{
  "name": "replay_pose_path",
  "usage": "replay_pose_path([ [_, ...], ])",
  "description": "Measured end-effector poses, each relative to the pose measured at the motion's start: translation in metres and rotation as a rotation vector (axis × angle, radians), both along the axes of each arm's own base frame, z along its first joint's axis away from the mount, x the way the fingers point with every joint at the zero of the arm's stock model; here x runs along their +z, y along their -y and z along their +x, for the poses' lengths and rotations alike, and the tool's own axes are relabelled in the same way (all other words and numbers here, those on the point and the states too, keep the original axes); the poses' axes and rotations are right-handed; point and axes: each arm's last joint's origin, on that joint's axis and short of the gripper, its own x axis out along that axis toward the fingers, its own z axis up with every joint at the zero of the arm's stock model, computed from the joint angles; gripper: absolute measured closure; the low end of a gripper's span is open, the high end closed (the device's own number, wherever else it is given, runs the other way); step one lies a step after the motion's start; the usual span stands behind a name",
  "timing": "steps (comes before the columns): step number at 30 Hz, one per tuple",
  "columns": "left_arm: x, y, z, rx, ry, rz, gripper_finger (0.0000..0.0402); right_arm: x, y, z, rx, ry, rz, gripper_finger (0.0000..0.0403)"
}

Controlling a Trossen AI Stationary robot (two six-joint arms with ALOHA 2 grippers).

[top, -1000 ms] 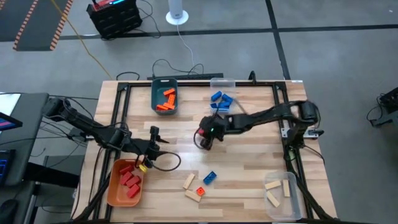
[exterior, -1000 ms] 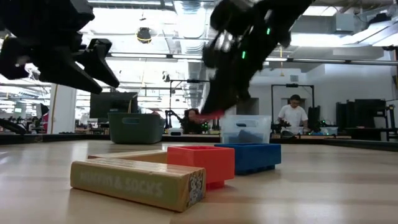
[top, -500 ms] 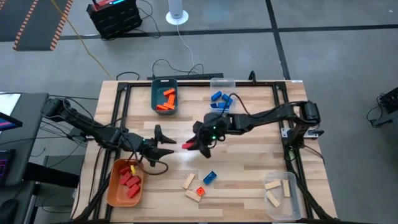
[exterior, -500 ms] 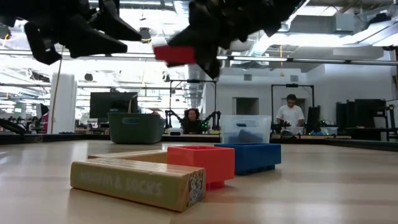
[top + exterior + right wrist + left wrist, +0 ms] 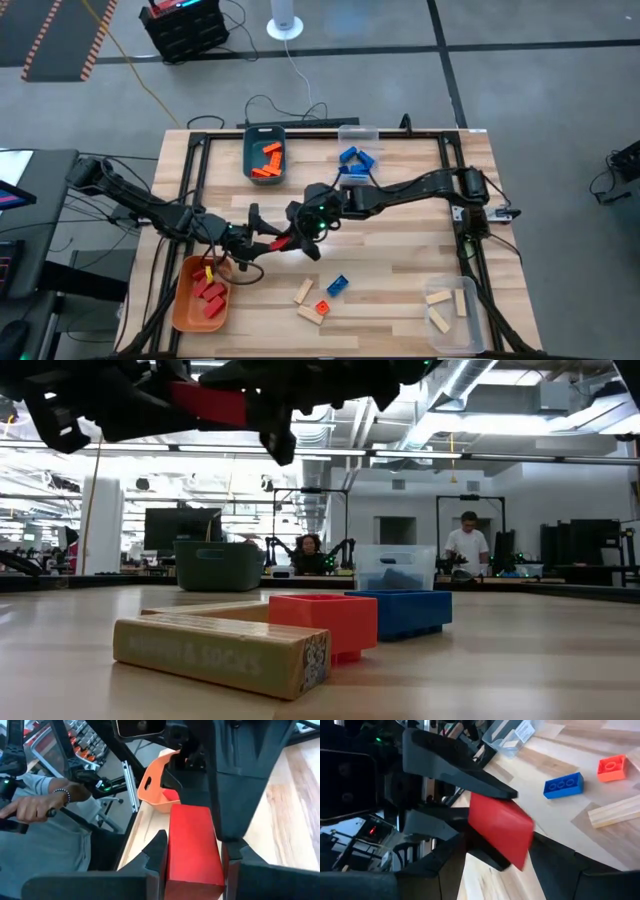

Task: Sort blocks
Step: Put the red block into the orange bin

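Observation:
A red block hangs above the table's middle left with my right gripper shut on it. In the right wrist view the block juts forward past my fingers. My left gripper faces it from the table's left, open. Its fingers stand on either side of the block's free end; whether they touch it I cannot tell. On the near part of the table lie a blue block, an orange block and pale wooden blocks. My right gripper pinches the red block's two long sides between its two fingers. The fingers come nearly level from the table's right and lie along the block. Its free end points toward my left gripper, and the block is clear of the table.
An orange bin with red blocks stands at the near left, and a teal bin with orange blocks at the far side. Blue blocks lie by a clear bin. A second clear bin holds wooden blocks. A person's hand shows beyond the table.
My right gripper has risen from the table with the red block and carried it toward the table's left, tipping from pointing down to nearly level. My left gripper has rolled and tipped up to face it. The block's free end now lies between my left fingers.

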Motion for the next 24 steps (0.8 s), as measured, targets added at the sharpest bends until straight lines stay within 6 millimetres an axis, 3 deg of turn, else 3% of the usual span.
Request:
replay_pose_path([
  [10,0.004,0.000,0.000,0.022,0.036,-0.015,0.0191,0.005,0.006,0.006,-0.032,-0.004,0.029,0.0316],
  [17,0.009,0.005,-0.006,0.096,0.075,0.083,0.0191,0.005,0.019,0.005,-0.063,-0.046,0.043,0.0316],
  [24,0.021,0.004,-0.015,0.120,0.129,0.124,0.0191,0.024,0.030,-0.005,-0.043,-0.007,0.040,0.0316],
])
